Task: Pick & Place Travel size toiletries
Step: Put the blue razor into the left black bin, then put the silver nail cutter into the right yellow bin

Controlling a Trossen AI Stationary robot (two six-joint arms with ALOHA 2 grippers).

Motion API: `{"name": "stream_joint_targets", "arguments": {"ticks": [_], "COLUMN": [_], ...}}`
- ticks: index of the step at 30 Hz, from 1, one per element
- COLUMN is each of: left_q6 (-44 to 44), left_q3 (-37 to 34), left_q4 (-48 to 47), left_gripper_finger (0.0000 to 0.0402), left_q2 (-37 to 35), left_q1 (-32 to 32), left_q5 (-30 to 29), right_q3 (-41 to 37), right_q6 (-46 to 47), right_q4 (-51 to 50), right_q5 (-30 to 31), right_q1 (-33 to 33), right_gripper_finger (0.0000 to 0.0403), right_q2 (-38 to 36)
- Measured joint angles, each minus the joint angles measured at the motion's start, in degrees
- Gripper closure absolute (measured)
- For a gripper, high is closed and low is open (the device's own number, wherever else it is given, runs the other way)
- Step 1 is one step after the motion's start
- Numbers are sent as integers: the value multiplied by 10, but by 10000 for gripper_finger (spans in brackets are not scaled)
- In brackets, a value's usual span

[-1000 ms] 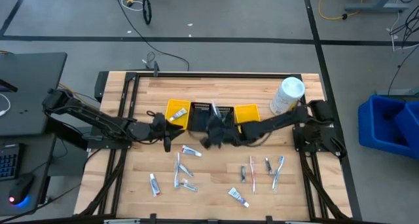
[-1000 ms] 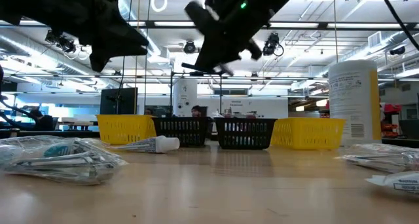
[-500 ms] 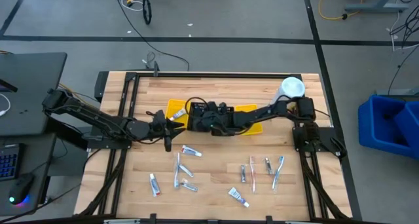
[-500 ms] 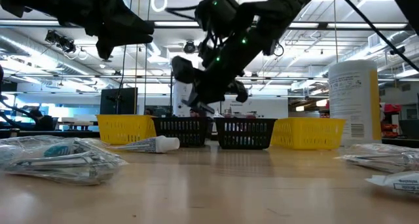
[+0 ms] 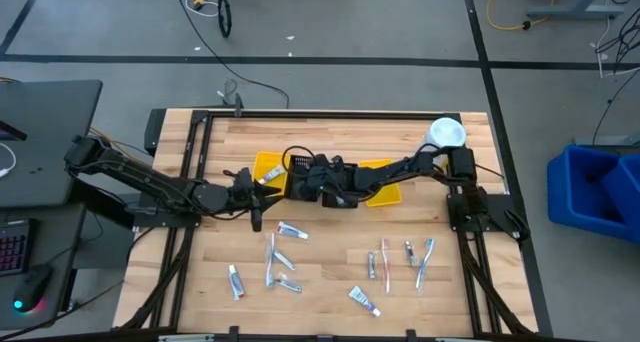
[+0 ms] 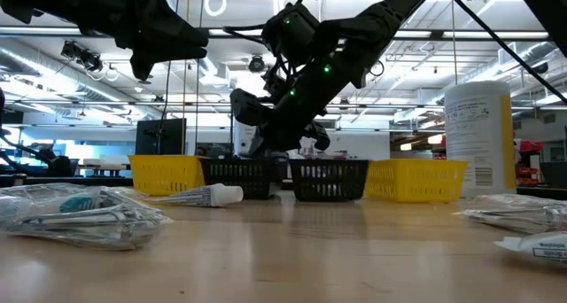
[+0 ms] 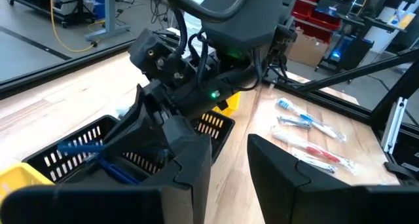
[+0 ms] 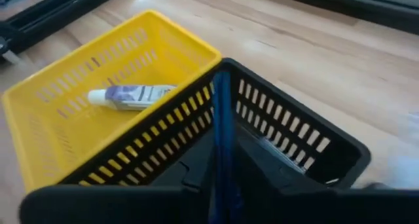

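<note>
My right gripper (image 5: pixel 300 182) reaches across to the left black basket (image 8: pixel 294 135) and is shut on a slim blue toothbrush (image 8: pixel 221 129). The yellow basket (image 8: pixel 59 129) beside it holds a white toothpaste tube (image 8: pixel 131 95). My left gripper (image 5: pixel 255 200) hovers open just left of the baskets, touching nothing; its fingers (image 7: pixel 190 165) show a clear gap. More toothpaste tubes (image 5: pixel 290 230), toothbrushes (image 5: pixel 425 257) and wrapped items (image 5: pixel 272 260) lie flat on the near half of the table. My right gripper pinches the blue toothbrush's handle (image 8: pixel 221 165) between its two fingers. The toothbrush runs along the fingers and sticks out past their ends. It is held slanting down over the left black basket's far left corner; whether its far end touches the basket, I cannot tell.
Four baskets stand in a row mid-table: yellow (image 5: pixel 270 168), two black (image 5: pixel 340 170), yellow (image 5: pixel 382 172). A large white bottle (image 5: pixel 445 137) stands at the far right. My left gripper is close to the right gripper. A dark frame rims the table (image 5: pixel 330 122).
My right gripper, shut on the toothbrush, has swung from the near side of the baskets toward the far left and come down over the left black basket. It has barely moved in the last half second. My left arm has kept still.
</note>
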Motion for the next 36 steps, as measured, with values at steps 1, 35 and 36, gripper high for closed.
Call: {"name": "stream_joint_targets", "arguments": {"ticks": [1,35,36], "left_q6": [0,0,0], "left_q3": [0,0,0], "left_q4": [0,-9,-10], "left_gripper_finger": [292,292,292], "left_q2": [0,0,0], "left_q1": [0,0,0], "left_q5": [0,46,46], "right_q3": [0,0,0], "right_q6": [-1,-152,-128], "right_q4": [0,-252,-276], "right_q5": [-1,-77,-91], "right_q1": [-1,152,159], "right_gripper_finger": [318,145,145], "right_q2": [0,-162,-167]}}
